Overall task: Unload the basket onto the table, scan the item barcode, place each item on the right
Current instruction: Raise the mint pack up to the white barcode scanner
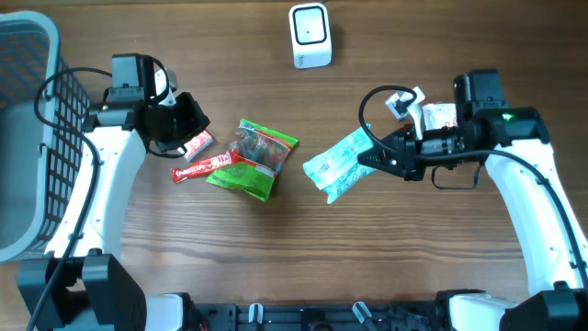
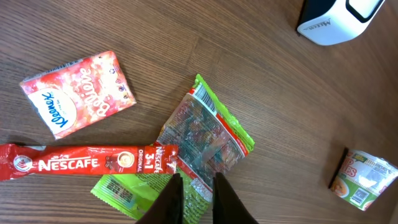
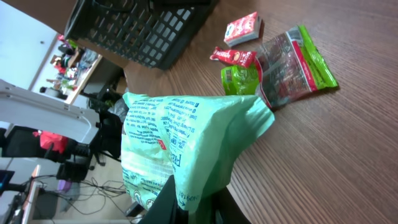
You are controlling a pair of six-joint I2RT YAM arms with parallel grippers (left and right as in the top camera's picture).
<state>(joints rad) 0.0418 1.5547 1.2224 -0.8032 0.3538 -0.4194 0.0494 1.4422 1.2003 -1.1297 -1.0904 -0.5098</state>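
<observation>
My right gripper (image 1: 366, 158) (image 3: 198, 183) is shut on one end of a mint-green packet (image 1: 338, 165) (image 3: 186, 137), which hangs above the table right of centre. The white scanner (image 1: 310, 35) (image 2: 339, 18) stands at the far middle edge. My left gripper (image 1: 193, 121) (image 2: 197, 177) hovers over the left cluster. A narrow gap shows between its fingers, with nothing in it. Below it lies a green snack bag (image 1: 254, 158) (image 2: 205, 134) (image 3: 292, 62).
A red Nescafe stick (image 1: 204, 166) (image 2: 87, 163) and a pink tissue pack (image 1: 199, 142) (image 2: 78, 93) lie beside the snack bag. A noodle cup (image 1: 439, 117) (image 2: 364, 177) sits by the right arm. A dark basket (image 1: 28, 138) (image 3: 137, 28) fills the left edge.
</observation>
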